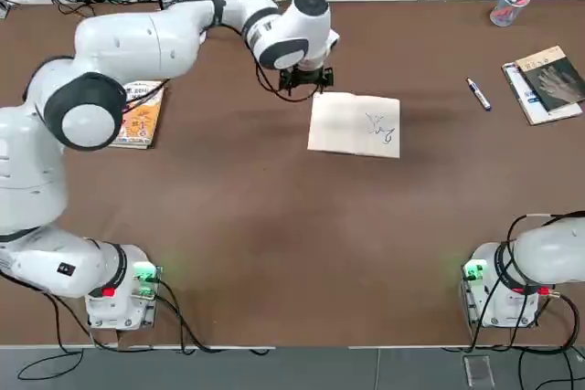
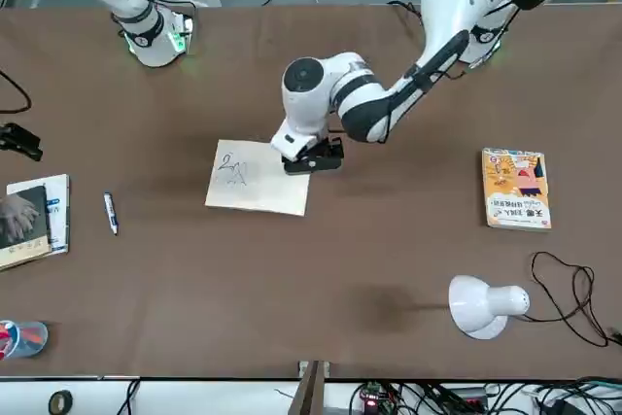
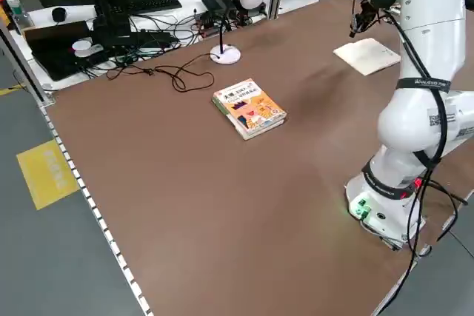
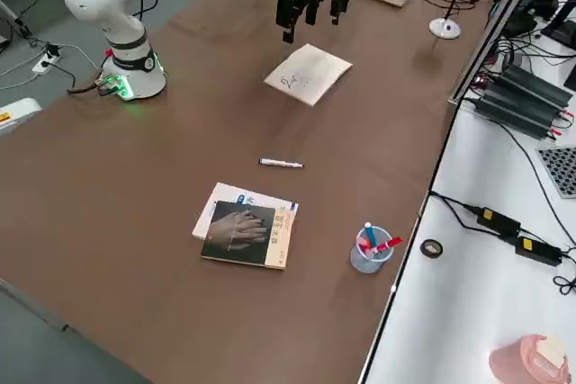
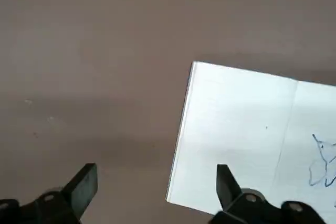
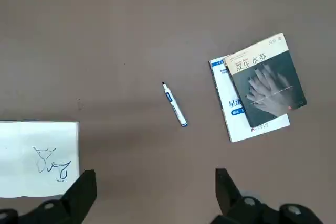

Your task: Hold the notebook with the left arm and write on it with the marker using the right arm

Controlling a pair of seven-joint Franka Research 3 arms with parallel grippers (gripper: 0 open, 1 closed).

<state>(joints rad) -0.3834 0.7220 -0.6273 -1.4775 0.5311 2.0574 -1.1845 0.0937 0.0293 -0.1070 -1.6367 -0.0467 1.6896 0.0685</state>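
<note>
**Left gripper above the notebook's edge, marker lying alone**

The notebook (image 1: 355, 124) lies open and flat near the middle of the brown table (image 1: 274, 244), with a small scribble on the page that is nearer to the robot's right. The left arm (image 1: 137, 43) reaches across the table, and the left gripper (image 5: 155, 182) hangs over the notebook's left edge with its fingers spread apart; one finger (image 5: 226, 184) is above the blank page, the other is above bare table. It holds nothing. The marker (image 1: 478, 95) lies on the table, well apart from the notebook, near a dark-covered book (image 1: 551, 79). The right gripper (image 6: 155, 184) is high above the table, fingers wide and empty.
</note>
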